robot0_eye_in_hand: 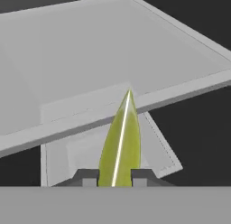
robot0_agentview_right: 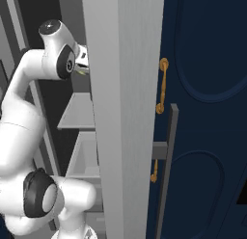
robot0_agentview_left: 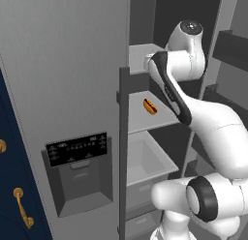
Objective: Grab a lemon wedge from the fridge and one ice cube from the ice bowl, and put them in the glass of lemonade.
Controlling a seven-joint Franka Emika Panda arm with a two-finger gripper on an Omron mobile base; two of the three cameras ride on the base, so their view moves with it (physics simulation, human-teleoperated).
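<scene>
The lemon wedge [robot0_eye_in_hand: 121, 142], a thin yellow-green slice seen edge-on, stands upright between the two dark fingertips of my gripper [robot0_eye_in_hand: 115, 178], which is shut on it. It hangs just above the front edge of a grey fridge shelf [robot0_eye_in_hand: 113, 47]. In the right base view the gripper [robot0_agentview_right: 83, 63] is high inside the open fridge [robot0_agentview_left: 63, 89], with a bit of the yellow-green lemon wedge [robot0_agentview_right: 83, 72] showing under it beside the open door [robot0_agentview_right: 125, 112]. The ice cube, ice bowl and glass of lemonade are out of view.
A red-and-tan hot dog [robot0_agentview_left: 150, 106] lies on the middle fridge shelf [robot0_agentview_left: 147, 118], above an open grey drawer [robot0_agentview_left: 145, 159]. The black dispenser panel [robot0_agentview_left: 76, 148] is on the closed door. Navy cabinets with brass handles [robot0_agentview_right: 163, 86] flank the fridge.
</scene>
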